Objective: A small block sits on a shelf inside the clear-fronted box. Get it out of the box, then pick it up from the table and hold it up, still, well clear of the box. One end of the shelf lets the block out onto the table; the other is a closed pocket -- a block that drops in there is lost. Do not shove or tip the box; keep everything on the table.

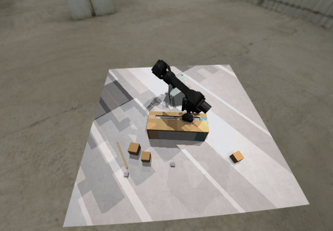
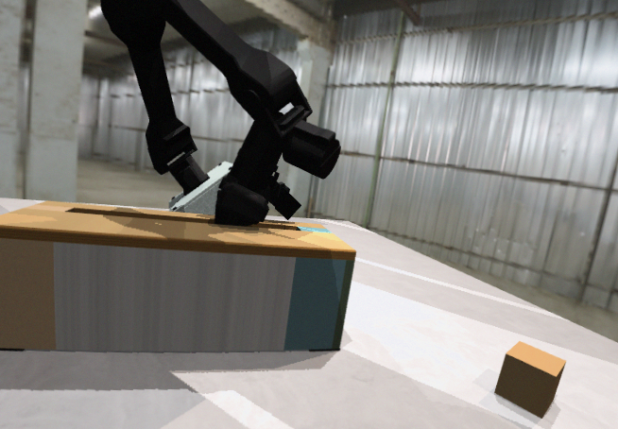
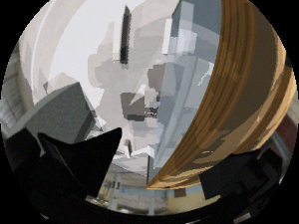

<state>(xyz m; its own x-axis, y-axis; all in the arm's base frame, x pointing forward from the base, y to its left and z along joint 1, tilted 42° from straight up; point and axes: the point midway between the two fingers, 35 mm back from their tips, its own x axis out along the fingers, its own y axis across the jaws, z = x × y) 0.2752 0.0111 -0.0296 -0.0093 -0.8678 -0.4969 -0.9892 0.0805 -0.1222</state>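
Patchy bright light, hard-edged shadows; wrist view heavily fisheye-warped, blurry.

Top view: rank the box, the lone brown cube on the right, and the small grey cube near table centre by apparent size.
1. Box, far the largest.
2. Brown cube.
3. Grey cube, smallest.
Distances from the camera look similar, so the order seems safe.

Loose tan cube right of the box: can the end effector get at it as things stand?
Probably yes. The cube stands alone on the table with nothing around it; the open, unloaded end effector sits at the box top slot.
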